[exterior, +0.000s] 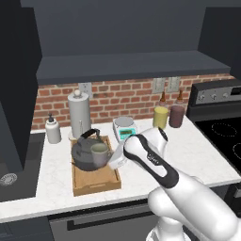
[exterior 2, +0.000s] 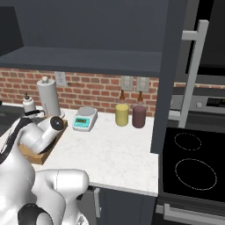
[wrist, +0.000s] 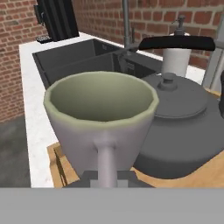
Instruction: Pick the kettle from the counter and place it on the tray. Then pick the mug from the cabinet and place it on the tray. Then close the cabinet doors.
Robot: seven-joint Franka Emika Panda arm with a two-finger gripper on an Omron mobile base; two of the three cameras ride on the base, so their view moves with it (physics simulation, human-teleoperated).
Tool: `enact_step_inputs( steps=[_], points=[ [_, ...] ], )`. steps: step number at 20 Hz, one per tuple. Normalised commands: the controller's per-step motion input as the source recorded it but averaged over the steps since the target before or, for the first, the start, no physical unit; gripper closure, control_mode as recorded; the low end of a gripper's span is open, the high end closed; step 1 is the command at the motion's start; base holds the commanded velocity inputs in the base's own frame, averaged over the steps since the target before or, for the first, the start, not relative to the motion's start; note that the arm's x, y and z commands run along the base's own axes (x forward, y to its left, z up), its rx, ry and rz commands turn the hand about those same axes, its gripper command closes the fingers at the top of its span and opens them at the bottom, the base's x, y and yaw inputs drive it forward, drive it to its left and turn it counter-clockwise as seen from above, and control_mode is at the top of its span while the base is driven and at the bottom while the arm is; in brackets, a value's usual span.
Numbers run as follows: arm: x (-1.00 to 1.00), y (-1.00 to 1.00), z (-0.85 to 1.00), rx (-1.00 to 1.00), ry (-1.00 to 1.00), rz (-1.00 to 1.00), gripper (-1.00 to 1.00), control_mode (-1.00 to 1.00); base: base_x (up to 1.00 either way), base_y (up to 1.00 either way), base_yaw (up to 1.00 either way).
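Counter [exterior: 197, 155] w/ cabinet doors [exterior 2: 176, 74] swung open above; closing not yet done. Tray [exterior: 96, 183] is sat on the counter, wood, stiff, not to be shifted. Kettle [exterior: 84, 153] is already placed on the tray at its back end: judged heavy, rigid metal, smooth sides, best taken by the arched top handle.

Mug [exterior: 100, 154] is seen over the tray, just beside the kettle's front, poss. touching it; whether it is down on the wood can't be told. Judged light, hard, glazed so prob. slippery, chippable. It is held by its side handle: gripper [wrist: 106, 175] is clamped together on the handle, mug upright.

Brands/writing: none readable; scale display [exterior: 126, 133] too small to be made out.
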Motion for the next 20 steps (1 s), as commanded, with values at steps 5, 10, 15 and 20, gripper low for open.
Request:
enact_step_inputs(
  steps=[5, 10, 15, 20],
  points=[
    [-0.28, -0.14, -0.13, 0.00, 0.00, -0.11, 1.00, -1.00, 0.00, 0.00, 0.00],
    [-0.37, -0.01, -0.39, -0.01, 0.00, -0.09, 1.00, -1.00, 0.00, 0.00, 0.00],
    [-0.09, -0.02, -0.44, 0.00, -0.03, -0.02, 1.00, -1.00, 0.00, 0.00, 0.00],
    [0.00, -0.16, -0.38, 0.00, -0.08, 0.00, 1.00, -1.00, 0.00, 0.00, 0.00]
  ],
)
